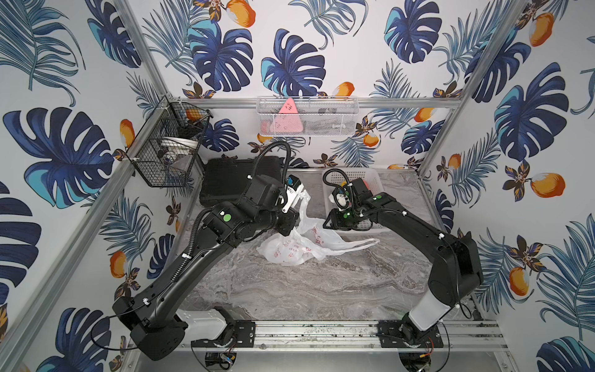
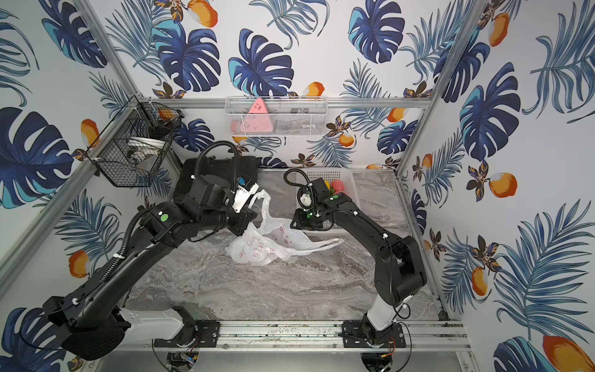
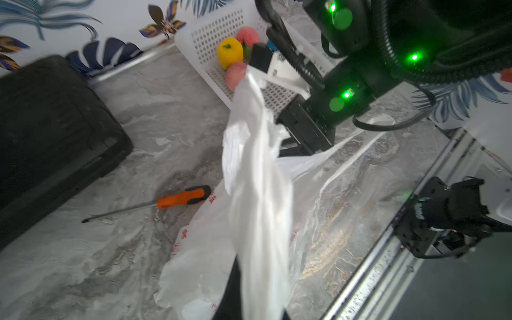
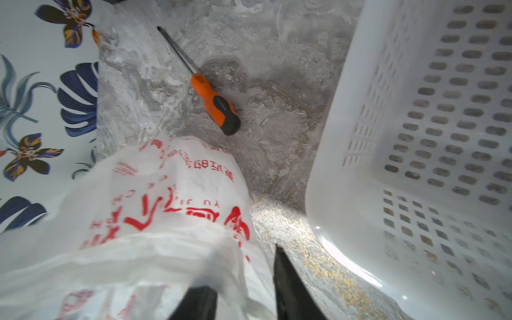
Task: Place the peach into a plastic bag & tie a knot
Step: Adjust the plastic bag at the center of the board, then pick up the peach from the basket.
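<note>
The plastic bag [image 1: 289, 248] lies crumpled on the marble table, white and translucent with red print. My left gripper [image 1: 297, 198] is shut on one handle and holds it up above the bag. In the left wrist view the handle [image 3: 257, 194] stretches away from the left gripper [image 3: 250, 310]. My right gripper [image 4: 243, 293] stands open just right of the bag, with loose bag film [image 4: 152, 207] lying between its fingers. The peach [image 3: 235, 76], pinkish, sits in the white basket [image 3: 213, 36] beside a yellow fruit [image 3: 230, 52] and another pink one. No knot is in view.
An orange-handled screwdriver [image 4: 214, 102] lies on the table behind the bag. A black case [image 1: 238, 180] stands at the back left. The white perforated basket [image 1: 370, 175] sits under the right forearm. A black wire basket [image 1: 167, 145] and a white mesh shelf [image 1: 306, 116] hang on the walls.
</note>
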You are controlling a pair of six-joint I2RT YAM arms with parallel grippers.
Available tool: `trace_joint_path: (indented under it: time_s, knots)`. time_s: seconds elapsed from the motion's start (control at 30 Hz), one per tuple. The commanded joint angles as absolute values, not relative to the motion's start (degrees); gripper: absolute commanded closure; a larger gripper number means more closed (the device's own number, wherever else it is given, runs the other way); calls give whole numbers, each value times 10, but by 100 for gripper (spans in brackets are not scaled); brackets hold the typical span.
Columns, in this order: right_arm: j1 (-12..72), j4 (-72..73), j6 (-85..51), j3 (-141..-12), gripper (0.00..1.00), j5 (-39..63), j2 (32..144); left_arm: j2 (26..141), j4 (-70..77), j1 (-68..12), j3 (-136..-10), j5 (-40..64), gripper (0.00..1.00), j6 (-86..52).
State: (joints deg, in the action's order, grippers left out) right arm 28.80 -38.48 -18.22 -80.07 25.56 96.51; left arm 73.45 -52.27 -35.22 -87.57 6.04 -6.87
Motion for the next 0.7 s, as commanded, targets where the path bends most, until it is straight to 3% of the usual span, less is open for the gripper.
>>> trace_joint_path:
  time_s: [0.0, 0.13, 0.23, 0.4, 0.67]
  knots:
    - [266, -332, -238, -805, 45, 350, 940, 741, -520, -348, -867, 97, 100, -135]
    - [172, -266, -333, -777, 31, 370, 898, 770, -530, -323, -887, 98, 100, -151]
    - [137, -330, -329, -811, 28, 232, 923, 783, -529, -315, -902, 125, 100, -148]
    - [136, -394, -317, -892, 17, 53, 1045, 802, -532, -312, -917, 149, 100, -136]
    - [145, -379, -310, -993, 6, -1, 1206, 800, -510, -309, -903, 159, 100, -126]
